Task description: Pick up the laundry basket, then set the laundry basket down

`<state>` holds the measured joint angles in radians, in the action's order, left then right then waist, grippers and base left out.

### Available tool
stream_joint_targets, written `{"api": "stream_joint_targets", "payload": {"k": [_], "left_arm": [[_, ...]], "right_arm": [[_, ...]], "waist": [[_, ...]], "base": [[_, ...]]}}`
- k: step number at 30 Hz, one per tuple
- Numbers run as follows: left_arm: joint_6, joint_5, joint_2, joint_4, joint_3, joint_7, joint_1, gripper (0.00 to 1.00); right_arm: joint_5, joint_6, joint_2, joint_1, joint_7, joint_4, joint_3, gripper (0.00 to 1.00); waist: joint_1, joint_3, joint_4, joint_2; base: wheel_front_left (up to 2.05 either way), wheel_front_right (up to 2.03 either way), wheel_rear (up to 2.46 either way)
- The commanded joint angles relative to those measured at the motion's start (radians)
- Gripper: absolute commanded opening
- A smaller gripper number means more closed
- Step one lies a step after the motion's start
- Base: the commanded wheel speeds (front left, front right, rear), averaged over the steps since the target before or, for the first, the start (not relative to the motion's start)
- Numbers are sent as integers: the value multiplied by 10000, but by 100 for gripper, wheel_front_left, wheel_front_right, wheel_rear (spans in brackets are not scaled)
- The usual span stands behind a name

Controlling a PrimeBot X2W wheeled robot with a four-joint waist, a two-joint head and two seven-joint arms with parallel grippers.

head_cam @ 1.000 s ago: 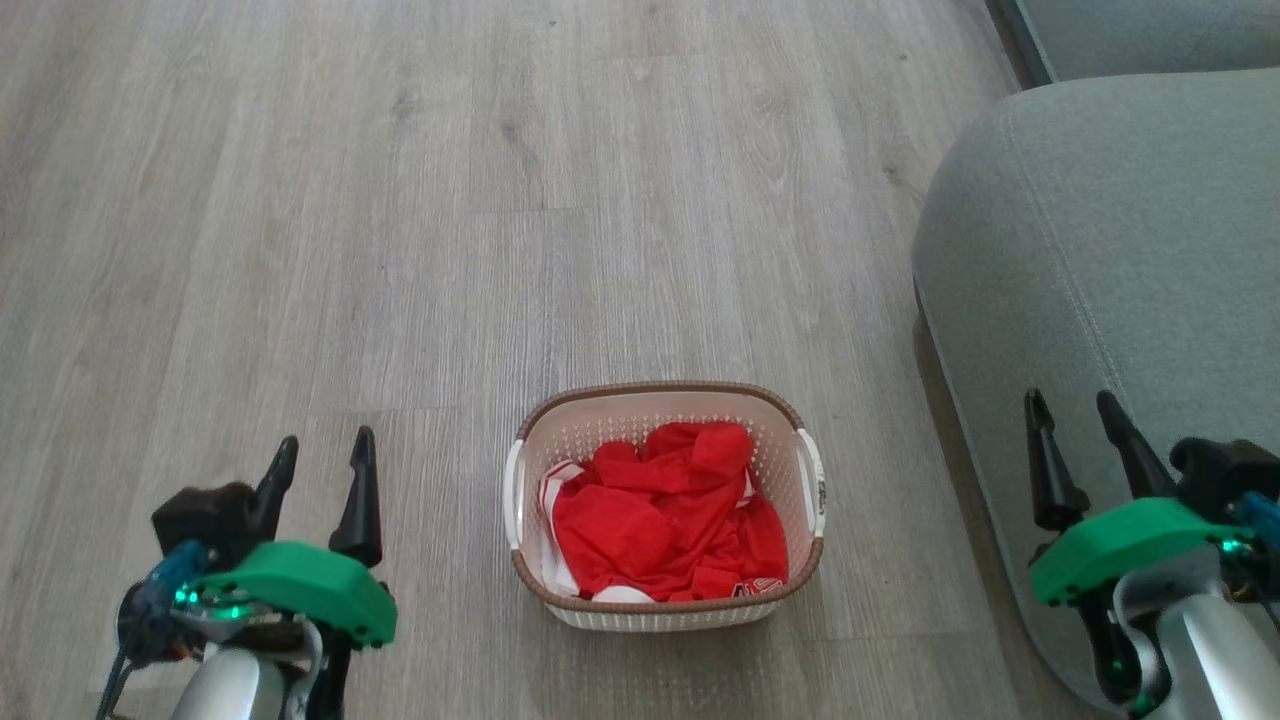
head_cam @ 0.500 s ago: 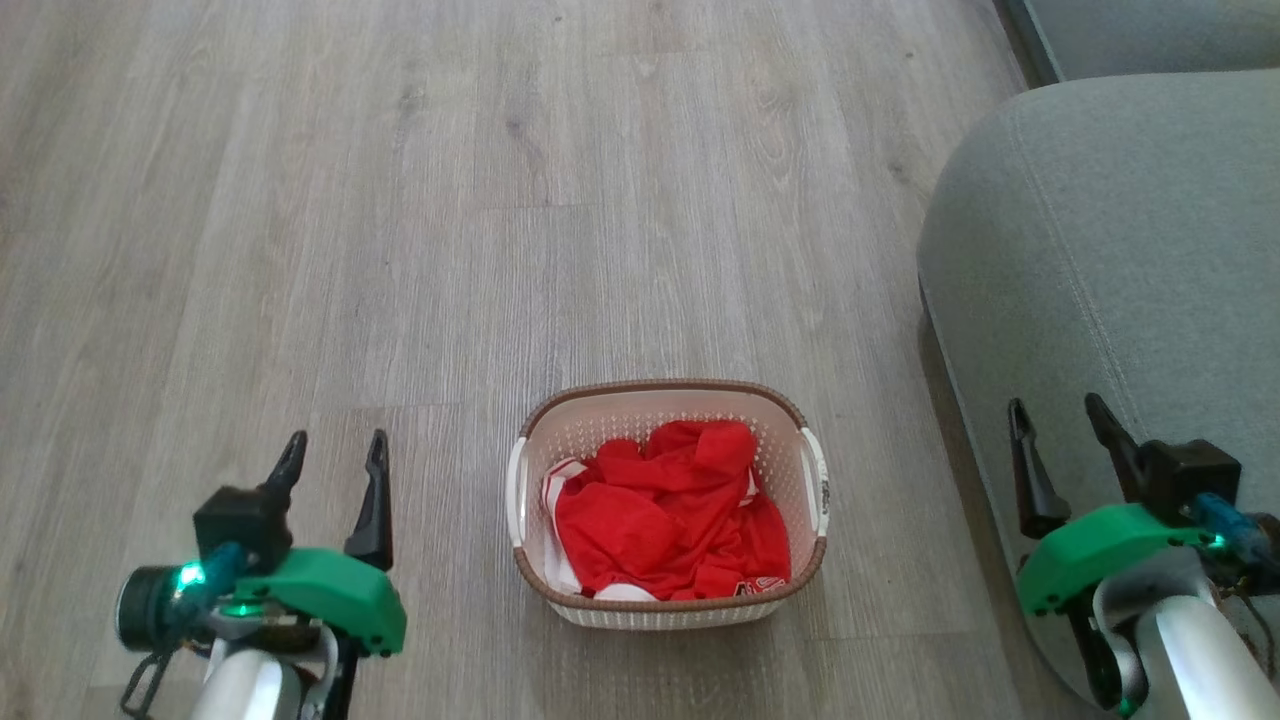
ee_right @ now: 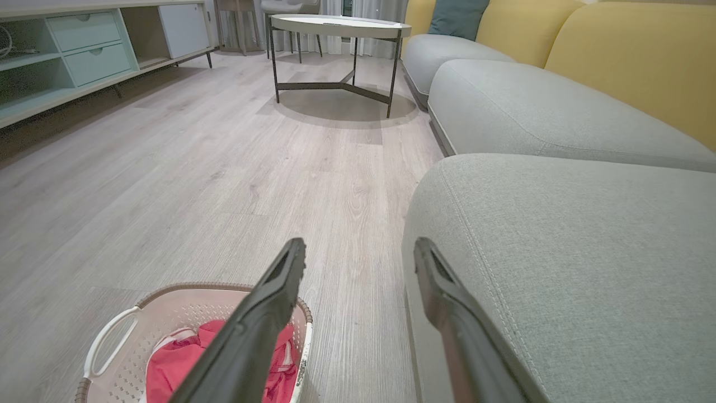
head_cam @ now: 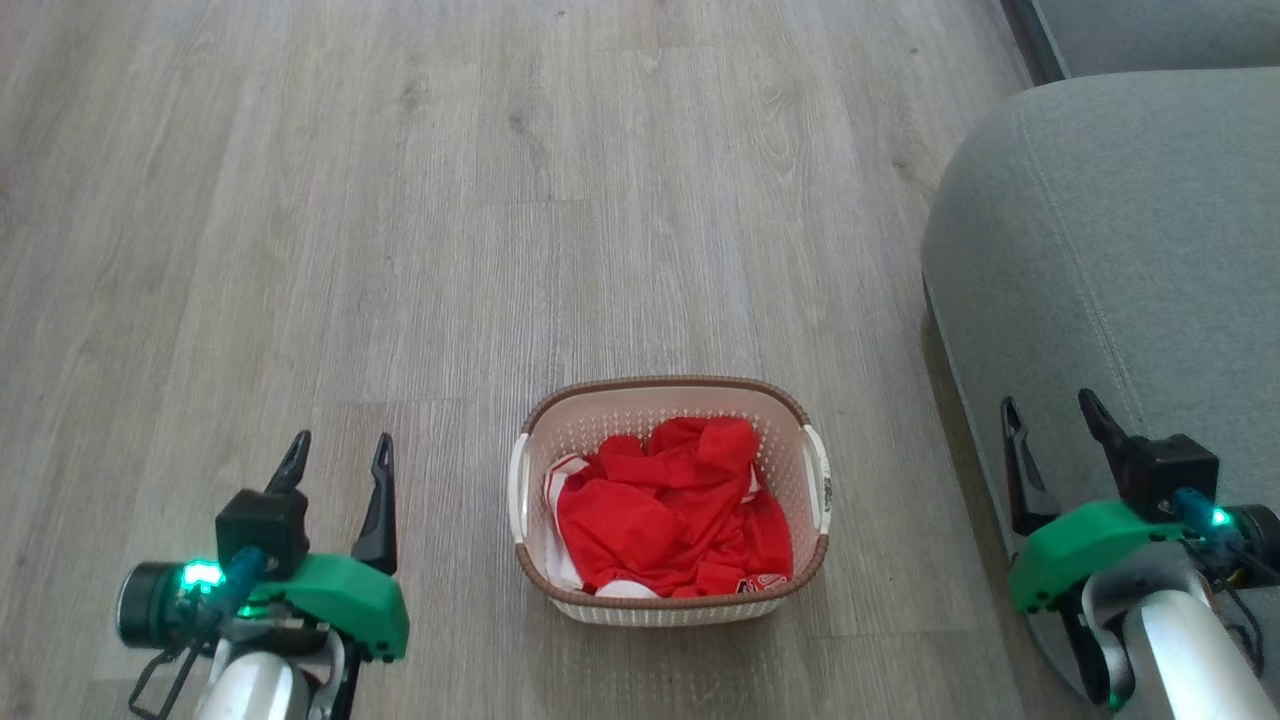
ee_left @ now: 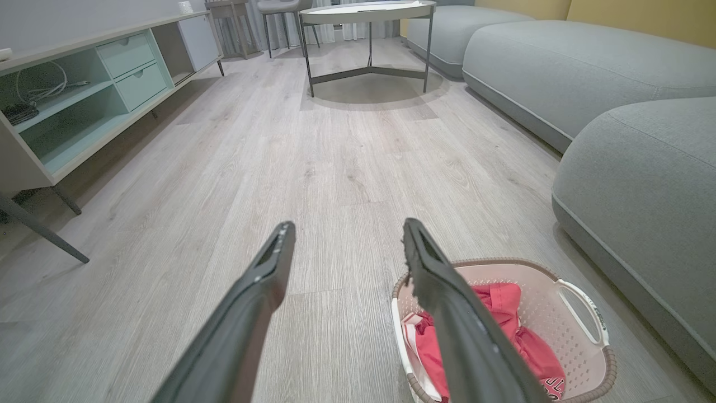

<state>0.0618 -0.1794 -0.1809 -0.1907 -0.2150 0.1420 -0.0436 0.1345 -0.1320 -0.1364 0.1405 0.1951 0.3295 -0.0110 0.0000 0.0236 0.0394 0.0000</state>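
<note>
Nearest the robot, the left gripper (head_cam: 341, 442) hangs at the lower left of the head view on a green wrist housing, its two long dark fingers spread apart and holding nothing. In its own wrist view (ee_left: 348, 225) bare floor shows in the gap between them. The right gripper (head_cam: 1047, 402) sits at the lower right, likewise spread wide and empty, in front of the edge of the sofa seat. Its wrist view (ee_right: 359, 243) shows one finger crossing in front of the basket and the other in front of the sofa. Between the two arms, well apart from both, the small rounded-rectangular cream plastic laundry basket (head_cam: 600, 425) stands upright on the grey wood-look plank floor (head_cam: 500, 200). Its walls are perforated and its rim is brown and woven-looking. A white handle on each side (head_cam: 515, 490) stands untouched. A crumpled red-and-white jersey (head_cam: 670, 510) lies inside, below the rim. The basket also shows at the lower right of the left wrist view (ee_left: 531, 296) and at the lower left of the right wrist view (ee_right: 168, 313). To the robot's right of the basket, near it but not touching, is a grey-green upholstered sofa (head_cam: 1120, 250) with yellow back cushions (ee_right: 632, 61). Farther across the floor stands a round pale-topped table on thin dark metal legs (ee_left: 366, 8). Along the left wall is a long low cabinet with mint-green drawers and open shelves (ee_left: 84, 95).
</note>
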Motion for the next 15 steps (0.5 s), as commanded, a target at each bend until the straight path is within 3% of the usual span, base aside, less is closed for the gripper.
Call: {"api": "stream_joint_targets", "payload": {"k": [1,15], "left_arm": [[49,-34,-181,286,373,71,-644,100],[82,-365,-178,219,427,118,-694,100]], "right_arm": [[70,13,-115,475,72,-302,-237,100],[365,13,-265,536,204,-175,-396,100]], "waist": [[0,0,-5,0],[0,-16,-44,0]], "base": [[0,0,0],[0,0,0]]}}
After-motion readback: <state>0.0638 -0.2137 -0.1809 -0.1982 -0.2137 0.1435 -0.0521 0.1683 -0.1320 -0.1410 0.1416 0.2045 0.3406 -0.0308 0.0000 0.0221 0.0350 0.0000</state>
